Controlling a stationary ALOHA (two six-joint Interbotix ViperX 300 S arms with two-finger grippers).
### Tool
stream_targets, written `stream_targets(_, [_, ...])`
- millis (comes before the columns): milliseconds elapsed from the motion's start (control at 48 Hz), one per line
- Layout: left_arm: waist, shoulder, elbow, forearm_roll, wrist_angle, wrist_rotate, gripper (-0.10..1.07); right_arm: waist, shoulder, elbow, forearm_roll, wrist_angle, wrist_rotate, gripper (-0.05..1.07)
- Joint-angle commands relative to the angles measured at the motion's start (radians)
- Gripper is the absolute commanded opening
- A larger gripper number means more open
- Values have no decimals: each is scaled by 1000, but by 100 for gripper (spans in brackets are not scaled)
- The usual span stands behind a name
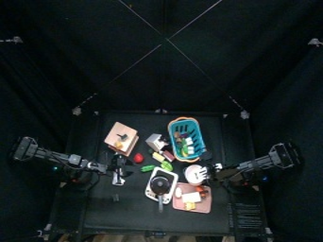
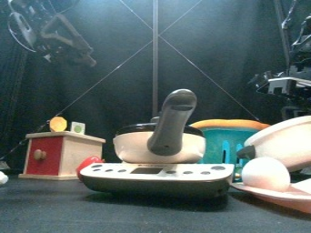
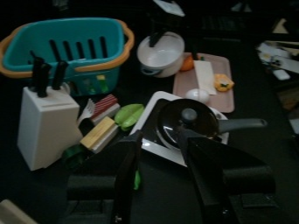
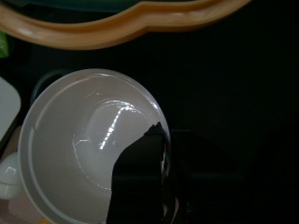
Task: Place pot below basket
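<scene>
Pot point(image 1: 195, 174), white and judged light, stiff and slick, was seen clenched at its rim by the right hand point(image 1: 217, 173), at six o'clock of the basket point(image 1: 187, 137). Left hand point(image 3: 163, 147) was held released, empty.

No readable text, label, brand, number or sign appears on anything.

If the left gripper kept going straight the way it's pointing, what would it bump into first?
Probably the black pot sitting on its white stand: it lies straight ahead of the open left gripper. Depth is hard to judge, so the gripper might pass just above it.
</scene>
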Motion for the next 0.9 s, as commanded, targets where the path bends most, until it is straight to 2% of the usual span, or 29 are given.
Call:
stream_targets(0, [11, -34, 15, 9, -31, 3, 78, 18, -25, 12, -44, 8, 89, 33])
stream_targets(229, [43, -104, 55, 20, -46, 3, 78, 110, -6, 51, -195, -2, 371, 33])
stream_targets(354, [44, -140, 74, 23, -51, 3, 78, 140, 8, 55, -244, 3, 459, 33])
stream_targets(625, [92, -149, 132, 8, -35, 5, 78, 160, 89, 46, -219, 23, 497, 34])
stream_targets(729, [110, -147, 141, -26, -29, 6, 78, 160, 110, 41, -215, 35, 497, 41])
stream_targets(875, [118, -147, 143, -54, -21, 17, 78, 155, 114, 37, -216, 54, 497, 55])
